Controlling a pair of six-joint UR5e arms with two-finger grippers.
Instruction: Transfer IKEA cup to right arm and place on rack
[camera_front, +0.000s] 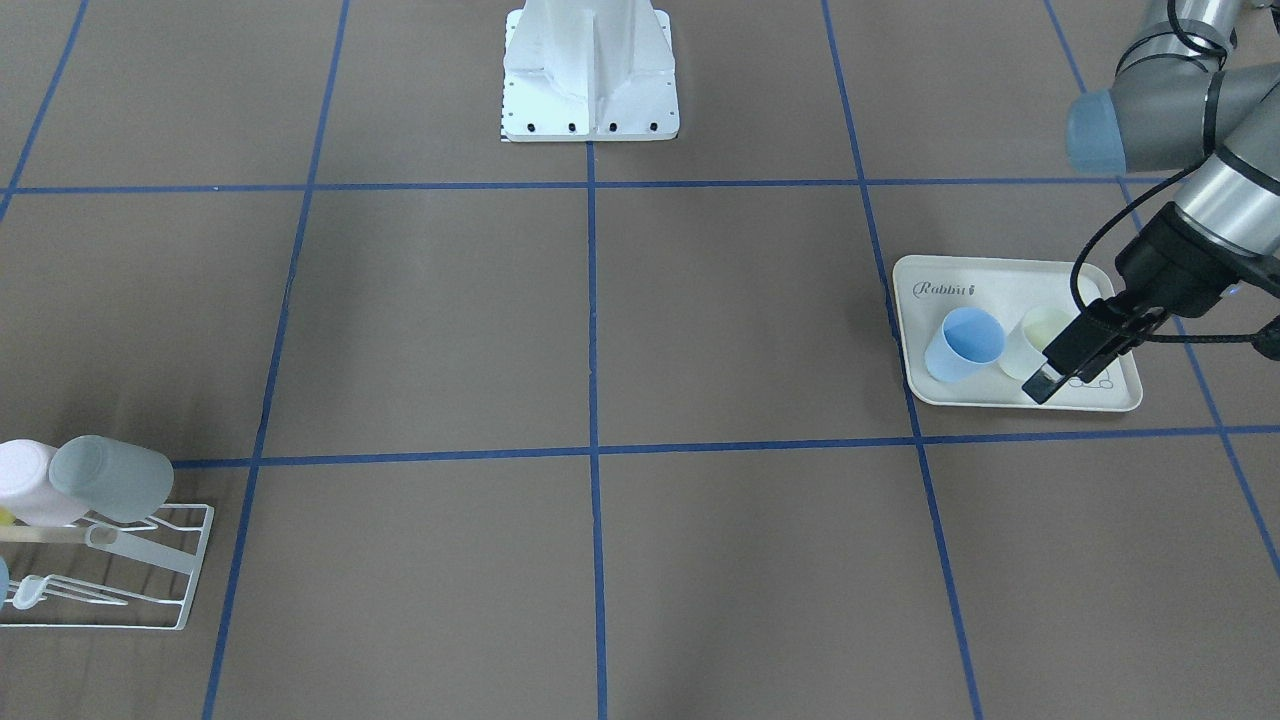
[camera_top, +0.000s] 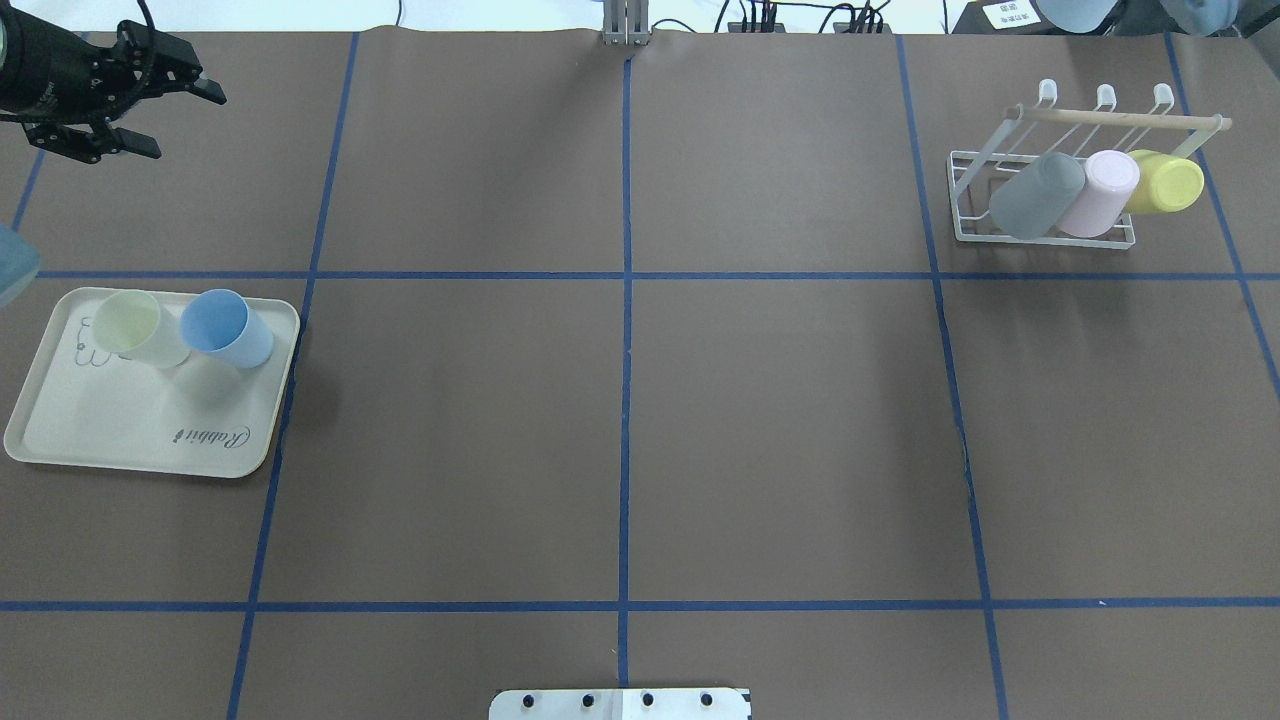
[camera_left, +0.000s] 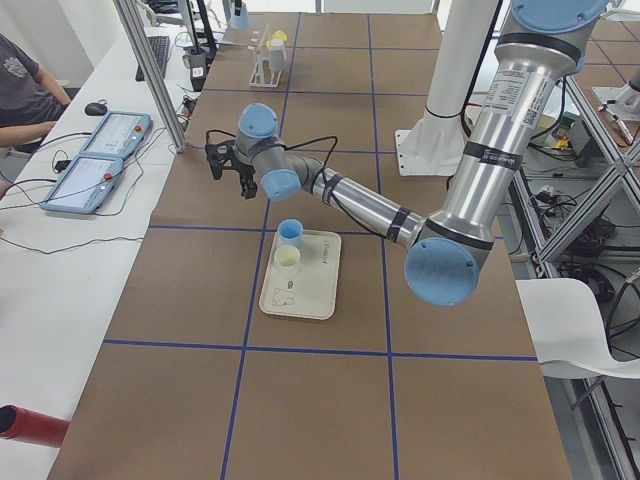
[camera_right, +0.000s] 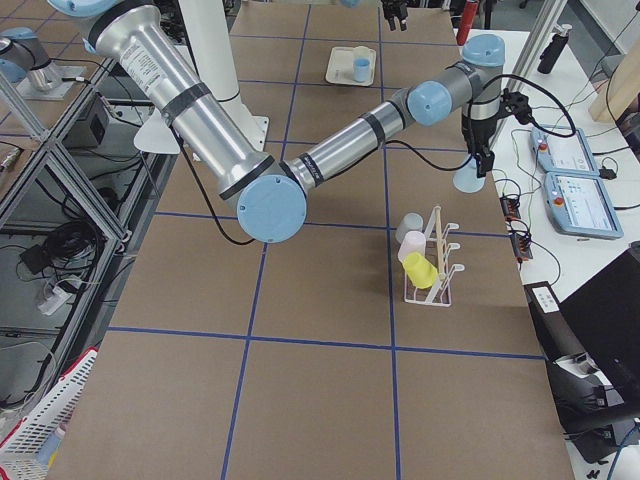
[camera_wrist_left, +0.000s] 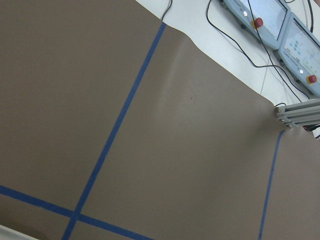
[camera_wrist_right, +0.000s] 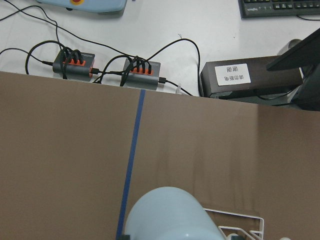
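A pale blue IKEA cup (camera_wrist_right: 170, 215) fills the bottom of the right wrist view, just above a corner of the white wire rack (camera_wrist_right: 240, 220). In the exterior right view my right gripper (camera_right: 478, 165) points down, shut on this cup (camera_right: 468, 181), which hangs in the air beyond the rack (camera_right: 435, 290). The rack (camera_top: 1040, 240) holds a grey, a pink and a yellow cup on their sides. My left gripper (camera_top: 175, 122) hovers open and empty past the far end of the tray (camera_top: 130, 430).
The cream rabbit-print tray (camera_front: 1000, 275) holds a blue cup (camera_top: 228, 328) and a pale yellow cup (camera_top: 140, 328), both upright. Cables, control boxes and a person's arm lie beyond the table's far edge. The robot base (camera_front: 590, 70) stands mid-table.
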